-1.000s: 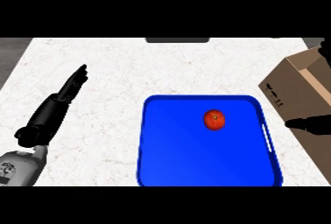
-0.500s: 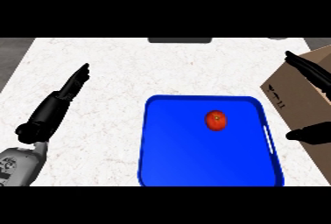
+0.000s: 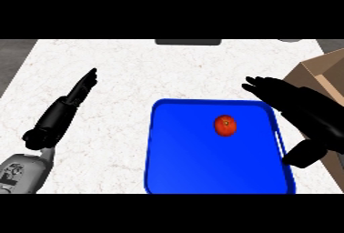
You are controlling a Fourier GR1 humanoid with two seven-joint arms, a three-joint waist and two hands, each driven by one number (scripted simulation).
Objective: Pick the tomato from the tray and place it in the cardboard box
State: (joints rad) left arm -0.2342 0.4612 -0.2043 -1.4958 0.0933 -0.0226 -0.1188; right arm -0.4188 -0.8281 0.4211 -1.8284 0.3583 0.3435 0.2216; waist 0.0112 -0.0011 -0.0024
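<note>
On the blue tray (image 3: 201, 177), toward its far right part, the tomato (image 3: 225, 125) is seen lying free, untouched. The right hand (image 3: 299, 107) is held just beside the tray's right rim, fingers straight and apart, with the cardboard box (image 3: 322, 75) behind it; the left hand (image 3: 67, 107) is rested open at the left. The approach step is judged to be in hand: next, the right hand must be lowered over the tomato and closed round it.

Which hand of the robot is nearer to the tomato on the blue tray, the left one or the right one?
The right. The right hand hangs open over the tray's right rim, just beside the tomato. The left hand rests open on the counter, well left of the tray.
</note>
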